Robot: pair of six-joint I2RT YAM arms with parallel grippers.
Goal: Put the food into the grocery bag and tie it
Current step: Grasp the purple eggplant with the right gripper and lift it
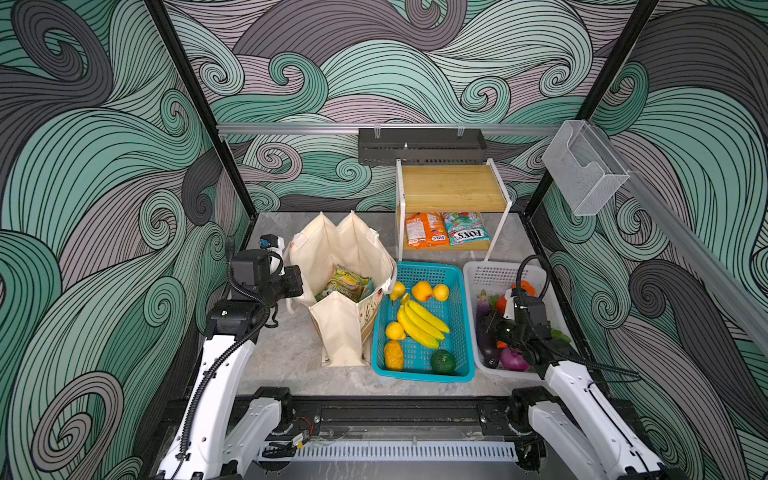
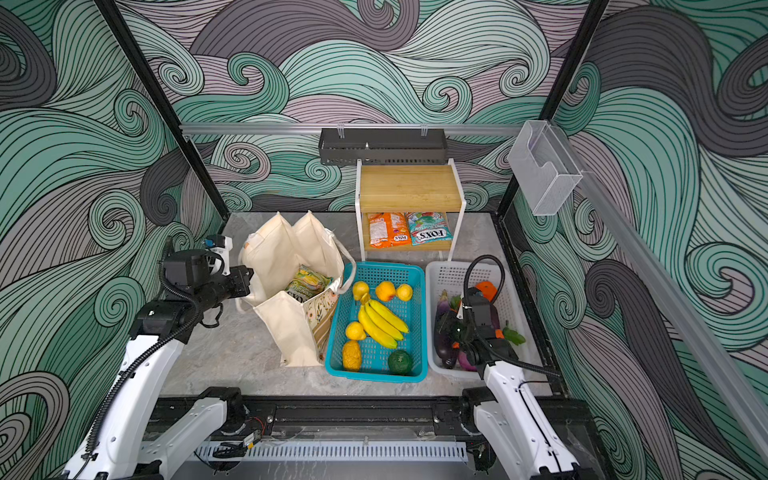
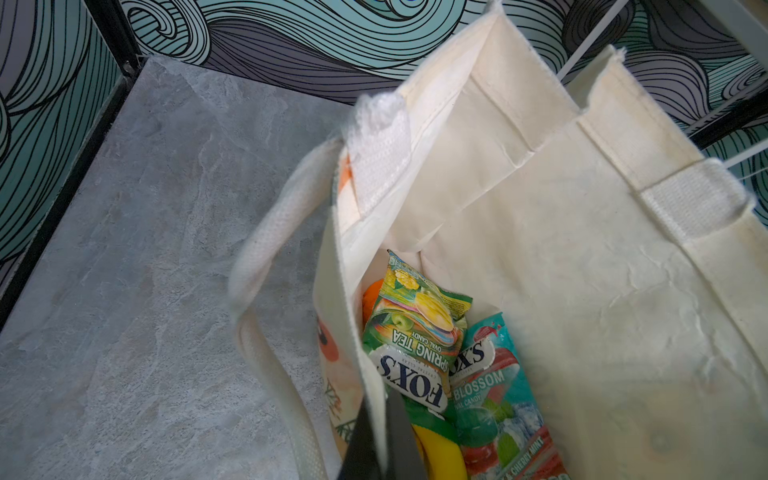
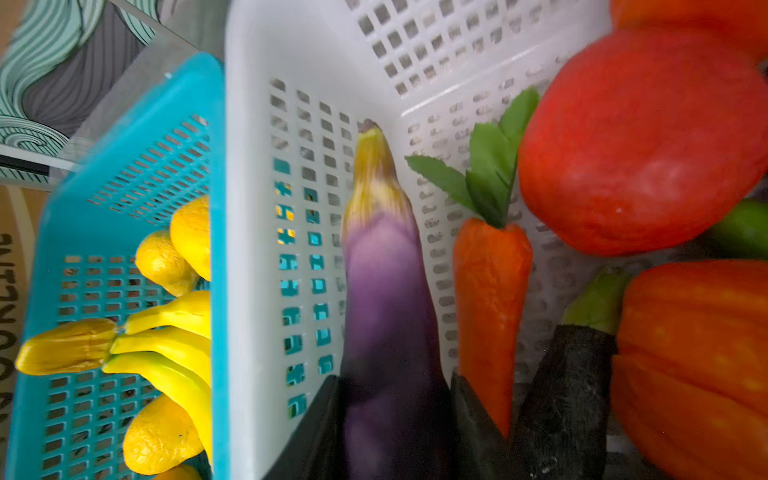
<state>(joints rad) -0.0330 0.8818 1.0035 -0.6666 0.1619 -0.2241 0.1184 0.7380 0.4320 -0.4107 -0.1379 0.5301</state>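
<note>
Worktop (image 1: 282,353): the grey stone-look surface in front of you. It carries a bag, two baskets and a small rack.
Grocery bag (image 1: 332,249): a cream canvas tote standing on the left half of the worktop, mouth open upward, just beside the teal basket.
Teal basket (image 1: 415,374): at the middle of the worktop, between the bag and the white basket. It holds a bunch of bananas (image 1: 419,322).
White basket (image 1: 490,274): on your right, just beside the teal basket. Your right arm reaches down into it.
Rack (image 1: 451,187): bamboo-topped, behind the baskets. An orange packet (image 1: 424,235) and a teal FOX'S packet (image 1: 467,232) lie side by side on its lower shelf.
Left end effector (image 3: 378,436): clamped on the bag's rim on the side away from the baskets, with cloth between the two fingers.
Right end effector (image 4: 392,380): low inside the white basket, its fingers pressed against both sides of the purple eggplant (image 4: 386,270).
Purple eggplant: lying along the white basket's wall nearest the teal basket, with a carrot (image 4: 490,291) just beside it.
Spring Tea packet (image 3: 415,332): green, inside the bag, overlapping a cherry mint packet (image 3: 498,395), with a yellow toy fruit (image 3: 436,453) under them.
</note>
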